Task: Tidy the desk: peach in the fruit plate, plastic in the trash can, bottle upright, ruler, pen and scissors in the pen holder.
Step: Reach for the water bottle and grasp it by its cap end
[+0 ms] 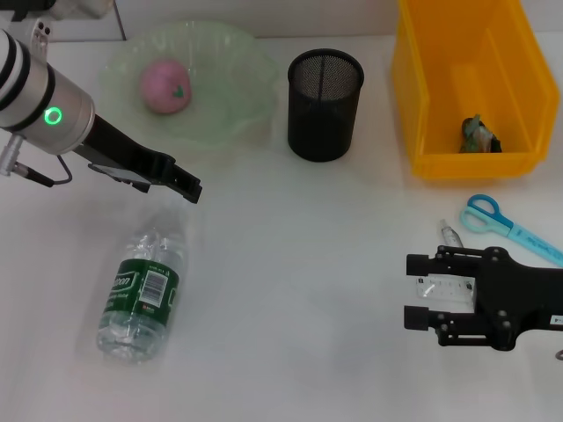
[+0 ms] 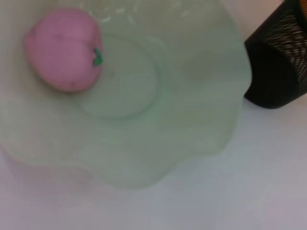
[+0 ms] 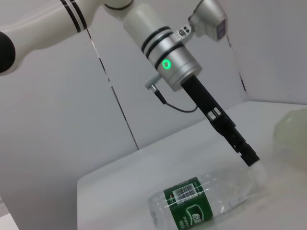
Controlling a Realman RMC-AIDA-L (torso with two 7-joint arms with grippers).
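My left gripper [image 1: 186,187] hovers just above the bottle [image 1: 141,294] cap, fingers pressed together as far as I see, so lowering it could roll the bottle away.

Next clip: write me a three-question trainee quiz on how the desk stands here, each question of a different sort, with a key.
1. True or false: the peach already lies in the fruit plate.
2. Multiple choice: the bottle is A) upright beside the pen holder, B) lying on its side near the left gripper, C) inside the trash can.
3. Fill in: the scissors lie on the table just beyond the ____ gripper.

Key: 1 true; 2 B; 3 right.
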